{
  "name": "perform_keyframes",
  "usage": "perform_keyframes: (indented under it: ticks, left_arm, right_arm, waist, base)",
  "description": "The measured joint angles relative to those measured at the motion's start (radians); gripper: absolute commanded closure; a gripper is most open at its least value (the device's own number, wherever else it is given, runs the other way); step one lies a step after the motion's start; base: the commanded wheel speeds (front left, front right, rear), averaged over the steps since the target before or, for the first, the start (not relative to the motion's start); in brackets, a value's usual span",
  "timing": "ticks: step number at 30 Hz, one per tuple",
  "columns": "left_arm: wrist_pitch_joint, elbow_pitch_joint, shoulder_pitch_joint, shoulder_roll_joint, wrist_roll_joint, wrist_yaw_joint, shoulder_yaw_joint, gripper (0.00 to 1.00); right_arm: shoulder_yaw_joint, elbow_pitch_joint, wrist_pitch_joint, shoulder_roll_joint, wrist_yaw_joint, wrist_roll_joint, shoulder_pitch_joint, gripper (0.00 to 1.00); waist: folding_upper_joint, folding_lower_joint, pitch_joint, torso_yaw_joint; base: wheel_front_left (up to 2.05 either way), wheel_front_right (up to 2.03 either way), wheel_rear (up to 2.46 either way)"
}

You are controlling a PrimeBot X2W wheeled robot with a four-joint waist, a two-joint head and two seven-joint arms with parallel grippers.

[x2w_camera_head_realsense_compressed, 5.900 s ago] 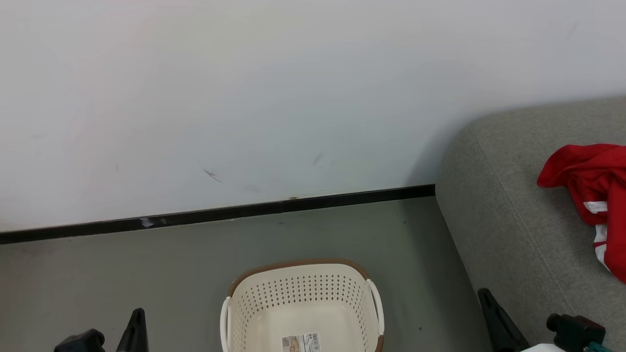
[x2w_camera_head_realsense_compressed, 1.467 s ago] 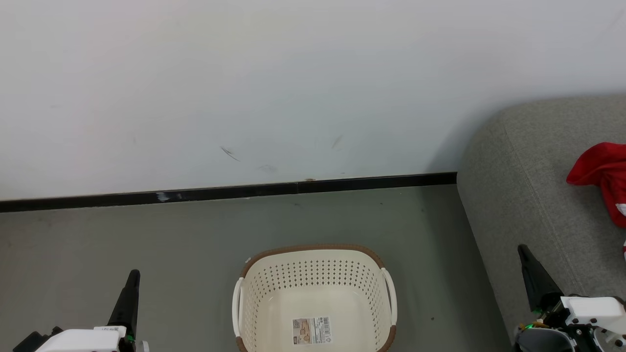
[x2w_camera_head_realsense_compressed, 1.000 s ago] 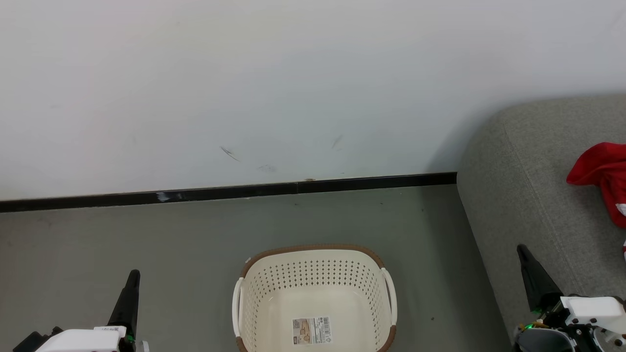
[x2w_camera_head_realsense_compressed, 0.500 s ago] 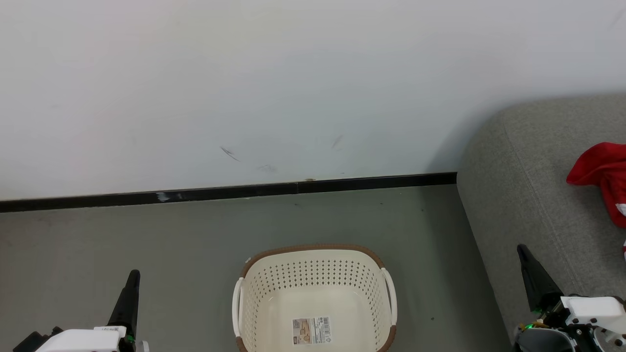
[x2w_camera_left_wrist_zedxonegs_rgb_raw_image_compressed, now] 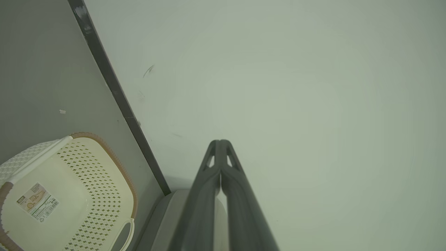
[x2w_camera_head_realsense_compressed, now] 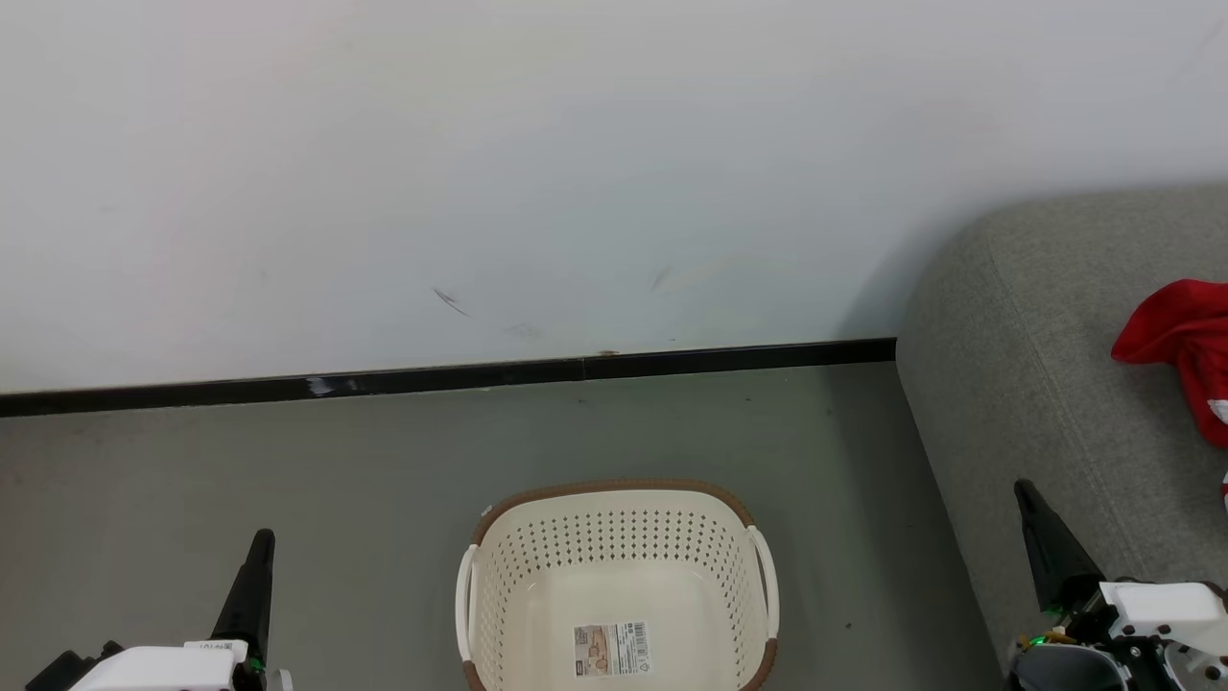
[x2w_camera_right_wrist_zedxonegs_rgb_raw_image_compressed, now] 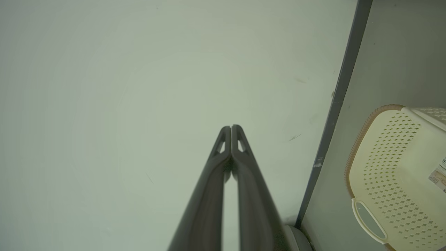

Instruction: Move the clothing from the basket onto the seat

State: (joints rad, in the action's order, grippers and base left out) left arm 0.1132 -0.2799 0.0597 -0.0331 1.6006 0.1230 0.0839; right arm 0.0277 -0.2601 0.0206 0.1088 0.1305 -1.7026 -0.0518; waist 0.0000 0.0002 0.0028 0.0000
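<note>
The red clothing (x2w_camera_head_realsense_compressed: 1185, 345) lies crumpled on the grey seat (x2w_camera_head_realsense_compressed: 1036, 384) at the right edge of the head view. On the floor at bottom centre stands the cream basket (x2w_camera_head_realsense_compressed: 614, 537), with nothing but a label sticker on its floor; it also appears as the basket (x2w_camera_left_wrist_zedxonegs_rgb_raw_image_compressed: 94, 167) and the basket (x2w_camera_right_wrist_zedxonegs_rgb_raw_image_compressed: 383, 153) in the wrist views. My left gripper (x2w_camera_head_realsense_compressed: 261, 539) is shut at the lower left, apart from the basket. My right gripper (x2w_camera_head_realsense_compressed: 1025, 489) is shut at the lower right, in front of the seat's edge. Both grippers (x2w_camera_left_wrist_zedxonegs_rgb_raw_image_compressed: 220, 142) (x2w_camera_right_wrist_zedxonegs_rgb_raw_image_compressed: 231, 127) hold nothing.
A white wall (x2w_camera_head_realsense_compressed: 480, 173) with a black baseboard (x2w_camera_head_realsense_compressed: 432, 379) runs behind the basket. Grey floor (x2w_camera_head_realsense_compressed: 288, 461) spreads around the basket and to the left. The seat's rounded corner (x2w_camera_head_realsense_compressed: 945, 250) meets the wall at the right.
Since several seconds ago both arms have risen further into the head view, which has itself shifted a little. Over the last second nothing has moved.
</note>
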Motion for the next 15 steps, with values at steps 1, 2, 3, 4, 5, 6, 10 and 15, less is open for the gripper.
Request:
perform_keyframes:
  ticks: [1,2,3,4,5,6,10,15]
  left_arm:
    - [0.000,0.000,0.000,0.000,0.000,0.000,0.000,1.00]
    - [0.000,0.000,0.000,0.000,0.000,0.000,0.000,1.00]
    - [0.000,0.000,0.000,0.000,0.000,0.000,0.000,1.00]
    - [0.000,0.000,0.000,0.000,0.000,0.000,0.000,1.00]
    - [0.000,0.000,0.000,0.000,0.000,0.000,0.000,1.00]
    - [0.000,0.000,0.000,0.000,0.000,0.000,0.000,1.00]
    - [0.000,0.000,0.000,0.000,0.000,0.000,0.000,1.00]
    - [0.000,0.000,0.000,0.000,0.000,0.000,0.000,1.00]
  right_arm:
    - [0.000,0.000,0.000,0.000,0.000,0.000,0.000,1.00]
    - [0.000,0.000,0.000,-0.001,0.000,0.000,0.000,1.00]
    - [0.000,0.000,0.000,-0.001,0.000,0.000,0.000,1.00]
    - [0.000,0.000,0.000,-0.001,0.000,0.000,0.000,1.00]
    - [0.001,0.000,0.000,-0.002,0.000,0.000,0.000,1.00]
    - [0.001,0.000,0.000,-0.002,0.000,0.000,0.000,1.00]
    - [0.002,0.000,0.000,-0.002,0.000,0.000,0.000,1.00]
    - [0.003,0.000,0.000,-0.002,0.000,0.006,0.000,1.00]
  waist:
    - [0.0000,0.0000,0.000,0.000]
    - [0.0000,0.0000,0.000,0.000]
    - [0.0000,0.0000,0.000,0.000]
    - [0.0000,0.0000,0.000,0.000]
    - [0.0000,0.0000,0.000,0.000]
    - [0.0000,0.0000,0.000,0.000]
    - [0.0000,0.0000,0.000,0.000]
    - [0.0000,0.0000,0.000,0.000]
  base:
    - [0.00,0.00,0.00]
    - [0.00,0.00,0.00]
    - [0.00,0.00,0.00]
    - [0.00,0.00,0.00]
    - [0.00,0.00,0.00]
    - [0.00,0.00,0.00]
    - [0.00,0.00,0.00]
    - [0.00,0.00,0.00]
